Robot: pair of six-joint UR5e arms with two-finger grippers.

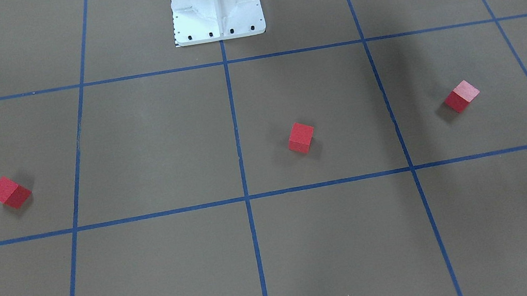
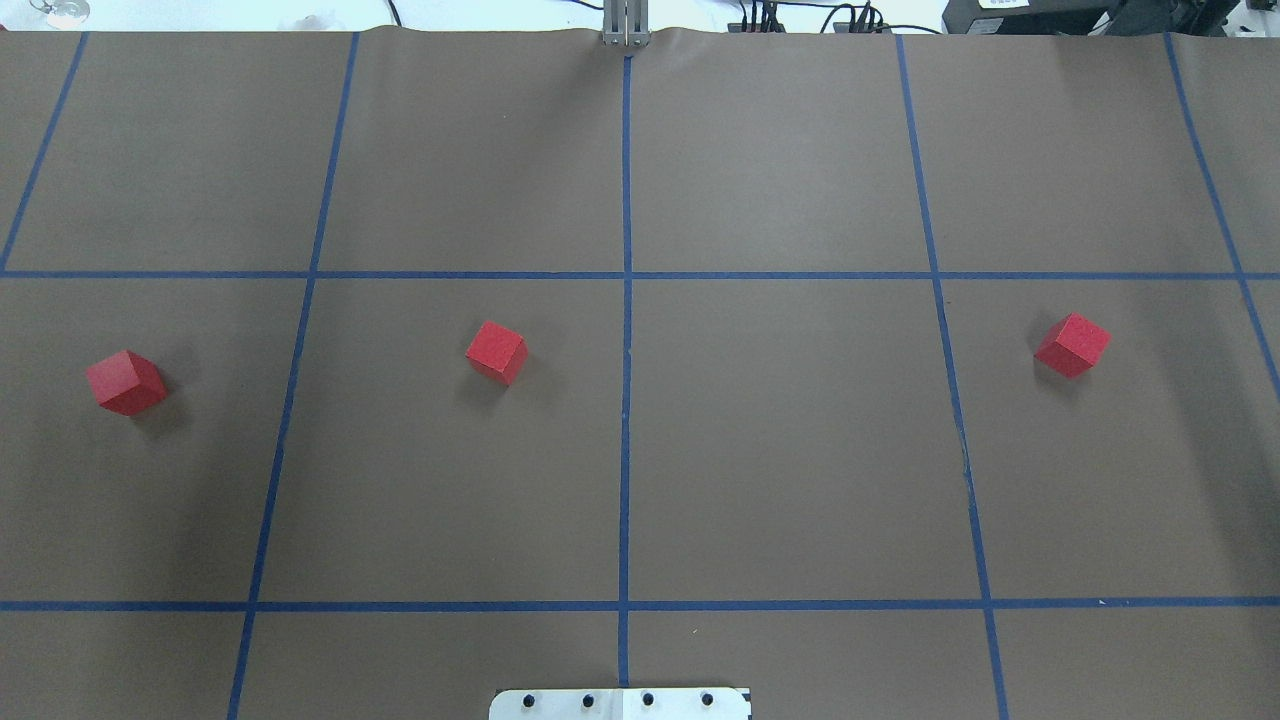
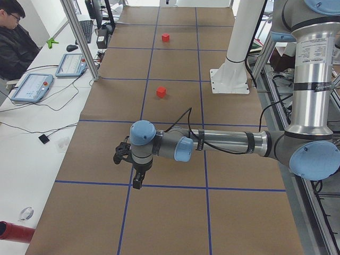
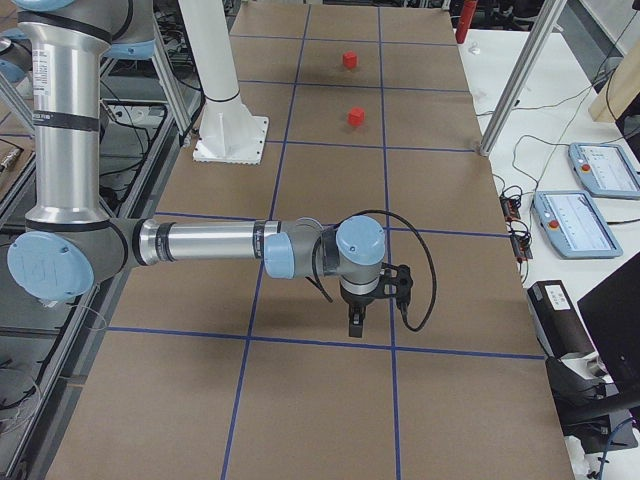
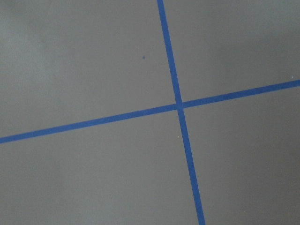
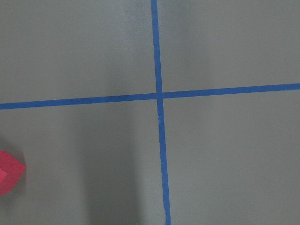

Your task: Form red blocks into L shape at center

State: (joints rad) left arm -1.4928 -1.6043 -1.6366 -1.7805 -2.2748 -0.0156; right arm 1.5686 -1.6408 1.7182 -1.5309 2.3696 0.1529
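In the front view we saw three red blocks well apart in one row: right block (image 1: 9,192), middle block (image 1: 301,137) and left block (image 1: 461,96), with the middle one nearest the center (image 1: 246,198) but off it; overhead showed the same row. In the side views, left gripper (image 3: 137,180) and right gripper (image 4: 356,322) hung over the grid (image 3: 175,212), and we could not tell how the jaws stood. Left wrist showed a tape crossing (image 5: 179,105), and right wrist showed one of the red blocks (image 6: 9,176) at its lower-left edge.
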